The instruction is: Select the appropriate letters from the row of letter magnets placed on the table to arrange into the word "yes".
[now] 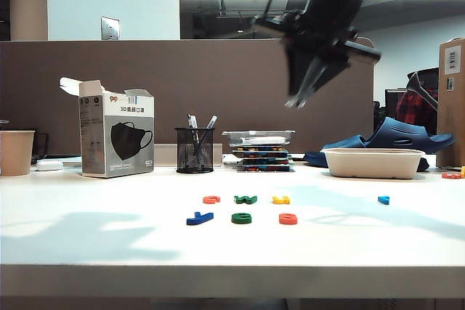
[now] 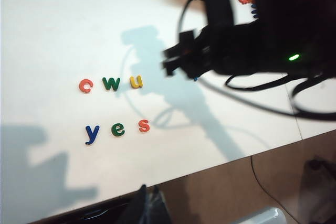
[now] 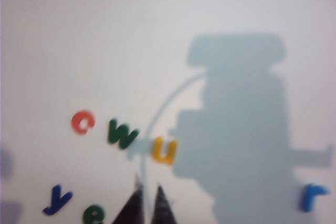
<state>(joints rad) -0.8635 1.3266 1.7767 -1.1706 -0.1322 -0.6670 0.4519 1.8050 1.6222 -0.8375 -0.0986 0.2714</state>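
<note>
On the white worktop [image 1: 87, 201], nearer its front edge, the dark blue y [image 2: 92, 134], green e [image 2: 118, 129] and red-orange s [image 2: 144, 125] lie in a row spelling "yes", so the task looks complete. Behind them the c [image 2: 85, 85], w [image 2: 111, 83] and u [image 2: 136, 81] are left unused, with the light blue letter [image 1: 383, 200] well apart to the right. The right gripper [image 1: 296, 102] hangs high above the letters, pointing down, jaws nearly pressed together and empty. The left gripper [image 2: 148, 203] shows only dark tips at the worktop's edge; its jaws are shut and empty.
</note>
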